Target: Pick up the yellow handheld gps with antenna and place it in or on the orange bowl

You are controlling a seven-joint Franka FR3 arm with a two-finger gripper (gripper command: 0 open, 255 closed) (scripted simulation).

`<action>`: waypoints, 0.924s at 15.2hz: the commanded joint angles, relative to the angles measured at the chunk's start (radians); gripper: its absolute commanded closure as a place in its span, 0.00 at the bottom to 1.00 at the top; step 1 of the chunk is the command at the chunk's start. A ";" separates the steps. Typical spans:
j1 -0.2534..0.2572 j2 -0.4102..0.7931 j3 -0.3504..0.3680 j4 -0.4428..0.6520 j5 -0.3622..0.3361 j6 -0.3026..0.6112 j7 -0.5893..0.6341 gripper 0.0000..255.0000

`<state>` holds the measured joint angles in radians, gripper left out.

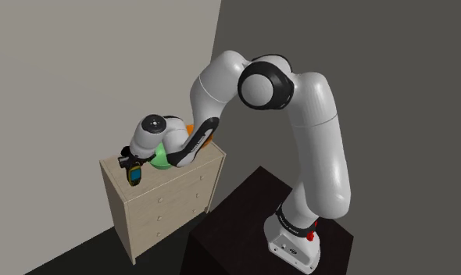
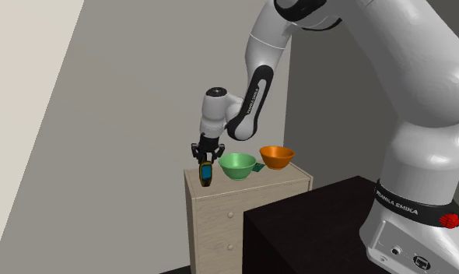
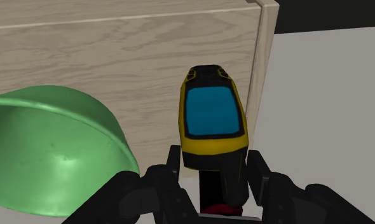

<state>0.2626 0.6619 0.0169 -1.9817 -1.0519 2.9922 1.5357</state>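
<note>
Fingers point(image 3: 256, 170) are clamped on the yellow handheld GPS point(image 3: 213, 114), one on each side of its narrow dark lower body. The blue-screened head projects out beyond the fingertips. The grip sits on the slim end, presumably because the wider yellow head would not fit between the fingers.

In the second exterior view the GPS point(image 2: 206, 173) hangs screen-end down from the hand. It is at the corner of the chest of drawers point(image 2: 282, 178) farthest from the stand. Whether its tip is free of the wooden top cannot be confirmed, though the vertical hang suggests it is carried, not resting.

Just beside the held unit stands a green bowl point(image 2: 237, 164), on the top. Beyond that, nearer the back wall, is the orange bowl point(image 2: 276, 157), which is the target. The two bowls are close together, rims nearly touching.

Assessment: the pick is made and the placement is not yet done. The green bowl lies directly between load and target, so the carry should pass over it with clearance. Hazards noted:
- A low pass could clip the green rim.
- The long body could rock in a grip on one end.
</note>
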 commanded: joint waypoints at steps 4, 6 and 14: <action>-0.045 -0.062 0.054 -0.034 0.052 -0.037 -0.067 1.00; -0.062 -0.086 0.076 -0.046 0.075 -0.053 -0.094 1.00; -0.130 -0.179 0.163 -0.085 0.174 -0.115 -0.202 1.00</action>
<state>0.1407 0.4944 0.1705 -2.0616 -0.8901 2.8833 1.3467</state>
